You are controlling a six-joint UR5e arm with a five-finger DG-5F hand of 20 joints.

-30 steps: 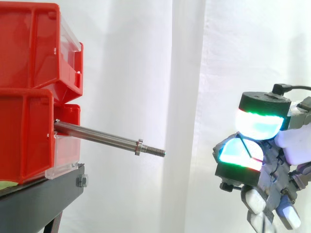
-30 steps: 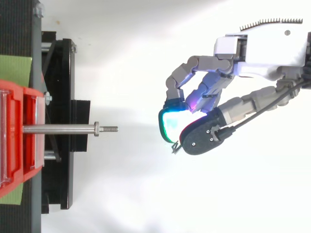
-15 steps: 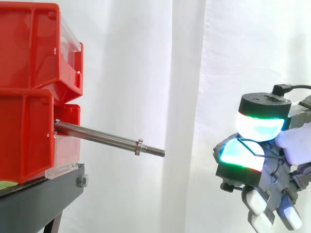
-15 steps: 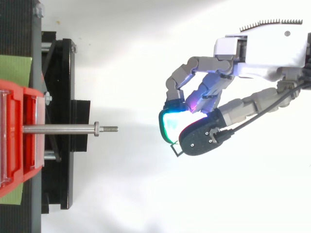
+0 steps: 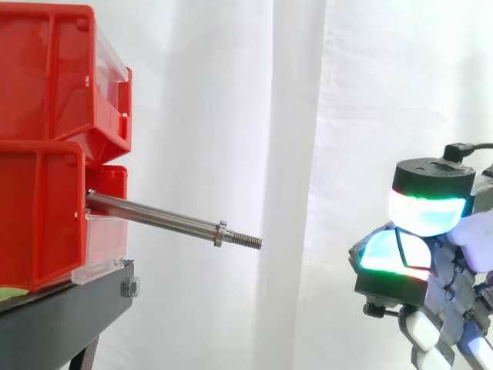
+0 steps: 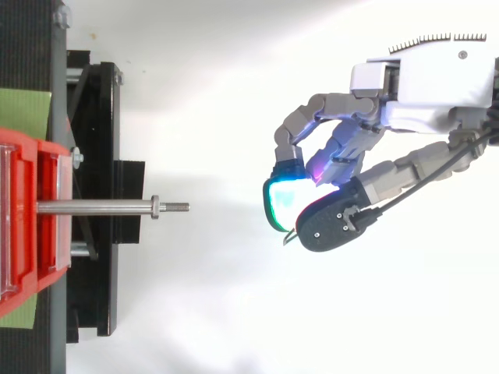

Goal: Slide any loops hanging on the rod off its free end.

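White curtain point(image 5: 231, 116) backs the side view, where we count two stacked red bins point(image 5: 46, 146) on one black stand point(image 5: 62, 316) and one steel rod point(image 5: 154, 218) jutting right. Well apart from the rod's tip, the hand point(image 5: 451, 281) pinches one thin loop point(image 5: 399, 245) between curled fingertips. From above, we see the rod and hand well apart.

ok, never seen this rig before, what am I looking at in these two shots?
A robot arm ends in a hand with thumb and fingers; the glowing pads are its fingertips. One picture looks level from the side, the other down from above, both on the same work. Red bins sit on a black stand. A steel rod sticks out of them, nothing hanging on it. The hand is apart from the rod's free end, its pads pinching what looks like a thin wire loop.
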